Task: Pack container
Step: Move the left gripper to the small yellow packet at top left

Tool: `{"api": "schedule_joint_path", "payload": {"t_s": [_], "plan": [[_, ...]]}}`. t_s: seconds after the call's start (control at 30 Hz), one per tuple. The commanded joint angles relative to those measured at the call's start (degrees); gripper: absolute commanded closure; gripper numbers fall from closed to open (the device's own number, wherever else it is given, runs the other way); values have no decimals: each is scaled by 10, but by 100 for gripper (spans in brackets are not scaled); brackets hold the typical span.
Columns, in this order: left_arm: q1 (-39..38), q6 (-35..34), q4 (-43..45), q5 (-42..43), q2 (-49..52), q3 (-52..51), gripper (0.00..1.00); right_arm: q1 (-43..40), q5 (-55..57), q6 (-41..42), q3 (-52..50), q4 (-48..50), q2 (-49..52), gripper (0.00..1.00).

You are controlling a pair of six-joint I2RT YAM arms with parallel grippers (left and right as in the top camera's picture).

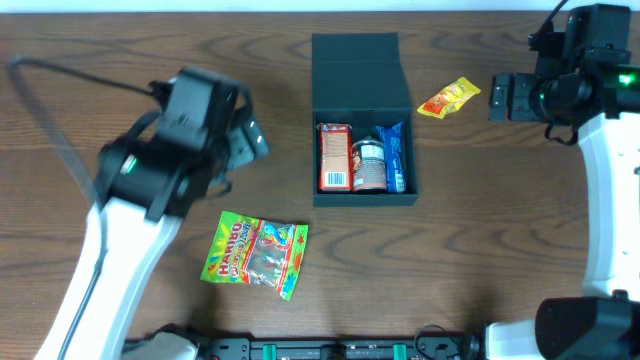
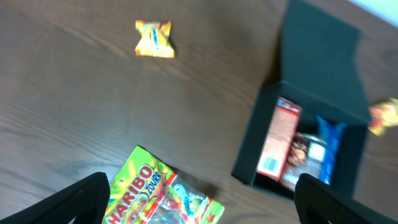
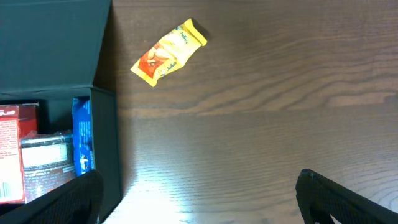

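Observation:
The dark teal container stands mid-table with its flap lid open toward the back. Inside lie a red packet, a round tin and a blue packet. My left gripper is open and empty, left of the container and above a green Haribo bag. In the left wrist view the bag lies between its fingers, with the container to the right. My right gripper is open and empty, just right of a yellow snack packet. In the right wrist view the gripper hovers over bare wood, with the packet ahead.
A second yellow packet lies on the wood at the top, a little left of centre, in the left wrist view; the left arm hides it from overhead. The container's corner shows at the left of the right wrist view.

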Motion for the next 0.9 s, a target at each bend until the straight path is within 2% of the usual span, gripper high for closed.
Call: {"api": "schedule_joint_path", "payload": {"t_s": [0.0,0.2,0.27,0.33,0.63,0.87], "plan": [[43,-24,1,12,87,44,4,-2,2,10,11,-1,2,1],[181,20,-3,124,265,163,4,-2,2,10,11,-1,2,1],[213,67,-4,179,308,177,4,-2,2,10,11,-1,2,1],[232,83,-11,205,344,179,4,-2,2,10,11,-2,2,1],[245,136,14,200,487,179,4,-2,2,10,11,-1,2,1],[241,137,76,120,499,179,4,-2,2,10,11,-1,2,1]]}}
